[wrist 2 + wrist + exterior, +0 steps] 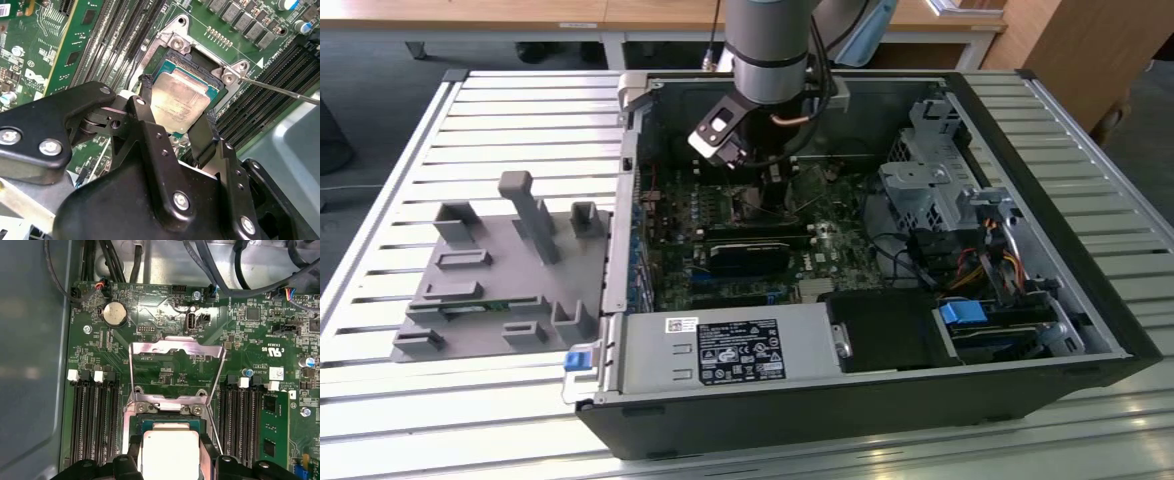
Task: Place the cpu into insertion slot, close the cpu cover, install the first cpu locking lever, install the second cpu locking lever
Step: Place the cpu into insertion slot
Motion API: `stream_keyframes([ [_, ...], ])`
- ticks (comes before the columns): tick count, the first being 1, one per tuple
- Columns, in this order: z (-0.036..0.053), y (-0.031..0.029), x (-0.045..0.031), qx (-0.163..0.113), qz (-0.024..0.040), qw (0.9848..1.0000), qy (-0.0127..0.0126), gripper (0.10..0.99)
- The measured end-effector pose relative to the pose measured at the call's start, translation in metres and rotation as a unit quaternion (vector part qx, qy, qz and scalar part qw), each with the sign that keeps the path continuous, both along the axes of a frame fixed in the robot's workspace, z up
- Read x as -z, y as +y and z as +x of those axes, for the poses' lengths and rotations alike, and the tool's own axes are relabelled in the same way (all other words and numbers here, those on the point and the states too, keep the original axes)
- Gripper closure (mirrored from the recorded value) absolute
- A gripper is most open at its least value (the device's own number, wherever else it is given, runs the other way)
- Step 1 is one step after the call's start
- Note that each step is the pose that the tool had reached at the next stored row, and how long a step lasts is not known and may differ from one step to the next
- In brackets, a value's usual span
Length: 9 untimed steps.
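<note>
Cpu (180,100) first: sits clamped by two opposite edges between the black fingers (200,142) of the gripper (176,107), dull silver top facing up. Lies directly over the insertion slot (195,64), with a strip of the dark socket showing past the chip's far edge; cannot tell whether fully seated or just above. Stands open behind the slot, hinged at its far edge and tilted back: the cpu cover (175,346), a thin silver frame with green board visible through its window. Juts from a corner bracket of the slot, unlatched, across one bank of memory slots: a thin metal rod (280,91). Flanks the socket on both sides with long black memory slots (95,425), all on the green motherboard (165,305), with a round coin battery (114,314) beyond the cover. Reaches down into the open computer case (854,410) near its far wall in the exterior view. Rests, case and all, on a slatted metal table (480,110), beside a grey plastic fixture (494,280) toward the table's edge at the exterior view's left.
</note>
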<state>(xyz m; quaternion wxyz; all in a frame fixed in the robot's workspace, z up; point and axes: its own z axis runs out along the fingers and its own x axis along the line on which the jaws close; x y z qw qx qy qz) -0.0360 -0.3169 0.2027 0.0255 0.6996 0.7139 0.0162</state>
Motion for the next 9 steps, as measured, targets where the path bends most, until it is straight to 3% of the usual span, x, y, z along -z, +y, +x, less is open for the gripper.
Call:
stream_keyframes([
  [9, -0.0007, 0.0006, 0.0049, 0.004, 0.0000, 1.0000, 0.0000, 0.549],
])
